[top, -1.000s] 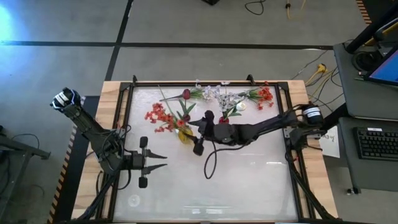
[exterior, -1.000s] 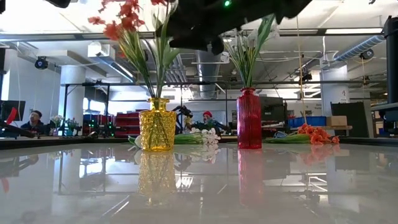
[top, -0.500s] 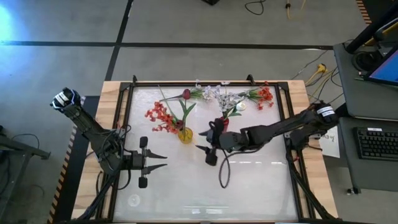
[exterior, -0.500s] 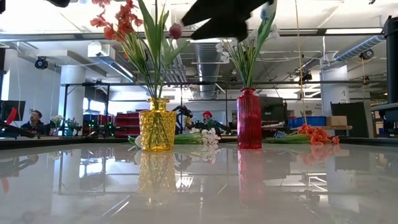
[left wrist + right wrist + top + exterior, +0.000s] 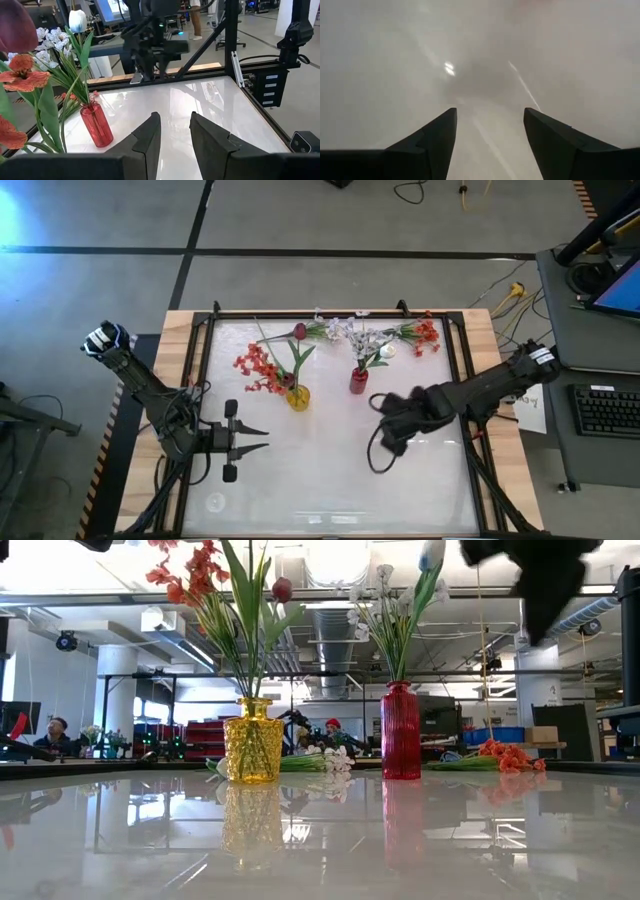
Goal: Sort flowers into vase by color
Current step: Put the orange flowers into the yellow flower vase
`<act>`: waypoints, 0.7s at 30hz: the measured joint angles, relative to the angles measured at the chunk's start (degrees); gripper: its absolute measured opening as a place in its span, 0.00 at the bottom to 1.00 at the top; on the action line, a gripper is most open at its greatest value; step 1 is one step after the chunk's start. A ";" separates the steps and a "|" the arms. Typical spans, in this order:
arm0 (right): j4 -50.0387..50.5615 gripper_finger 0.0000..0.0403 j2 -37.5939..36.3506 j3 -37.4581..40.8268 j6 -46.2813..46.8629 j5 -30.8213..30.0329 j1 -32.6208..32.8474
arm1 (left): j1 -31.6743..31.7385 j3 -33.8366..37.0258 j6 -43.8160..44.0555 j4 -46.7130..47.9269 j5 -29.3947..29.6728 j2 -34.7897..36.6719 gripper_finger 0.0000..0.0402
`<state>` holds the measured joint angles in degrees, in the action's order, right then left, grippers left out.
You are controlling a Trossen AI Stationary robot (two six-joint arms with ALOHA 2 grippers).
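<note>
From above, the yellow vase [image 5: 297,397] holds a red-orange spray [image 5: 257,368] and a dark red tulip [image 5: 288,381], and the red vase [image 5: 358,380] just beside it holds white flowers [image 5: 380,352]. More loose flowers [image 5: 345,330] lie on the table [image 5: 320,480] behind the red vase. The right gripper [image 5: 385,425] hangs over bare table near the red vase, on the side away from the yellow one; half a second ago it was between the two vases. The left gripper [image 5: 262,438] waits near the yellow vase. At table height, the yellow vase [image 5: 252,740] carries red blooms and the red vase [image 5: 400,730] white ones. The left wrist view shows its fingers [image 5: 148,137] parted, holding nothing. The right wrist view shows its fingers [image 5: 435,135] wide apart and empty.
</note>
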<state>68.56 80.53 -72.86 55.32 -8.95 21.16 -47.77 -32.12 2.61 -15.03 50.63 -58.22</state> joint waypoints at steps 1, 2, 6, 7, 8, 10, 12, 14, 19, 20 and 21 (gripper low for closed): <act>3.68 0.55 -0.41 0.00 1.24 -0.02 -0.05 | 0.00 0.00 0.01 0.01 0.00 0.00 0.23; 6.65 0.54 -0.79 0.00 1.52 -0.07 -0.09 | 0.00 0.00 0.00 0.00 0.00 0.00 0.23; 14.61 0.54 -3.16 0.09 -0.18 -1.63 -1.29 | 0.04 0.00 -0.59 0.02 0.00 0.00 0.23; 15.81 0.54 -4.01 0.09 0.27 -2.97 -2.29 | 0.04 0.00 -0.59 0.02 0.00 0.00 0.23; 16.76 0.54 -4.92 0.12 1.33 -4.69 -3.61 | 0.04 0.00 -0.61 0.04 0.00 0.00 0.23; 17.34 0.54 -7.10 0.32 3.24 -7.74 -6.76 | 0.04 0.00 -0.61 0.06 0.00 0.00 0.23; 17.21 0.54 -9.84 0.65 3.23 -9.37 -9.51 | 0.04 0.00 -0.99 0.07 0.00 0.00 0.23; 17.30 0.54 -12.59 1.15 1.87 -10.62 -12.22 | 0.04 0.00 -1.71 0.07 0.00 0.00 0.23; 17.19 0.54 -18.45 3.04 2.82 -14.72 -20.75 | 0.04 0.00 -3.48 0.11 0.00 0.00 0.23; 17.07 0.54 -19.29 3.44 4.08 -16.69 -22.39 | 0.04 0.00 -3.65 0.10 0.00 0.00 0.23; 16.78 0.54 -19.97 3.80 5.78 -18.85 -23.98 | 0.04 0.00 -3.84 0.09 0.00 0.00 0.23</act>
<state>85.34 60.56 -69.06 61.10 -27.80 -2.82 -47.72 -32.12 -1.23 -14.94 50.63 -58.22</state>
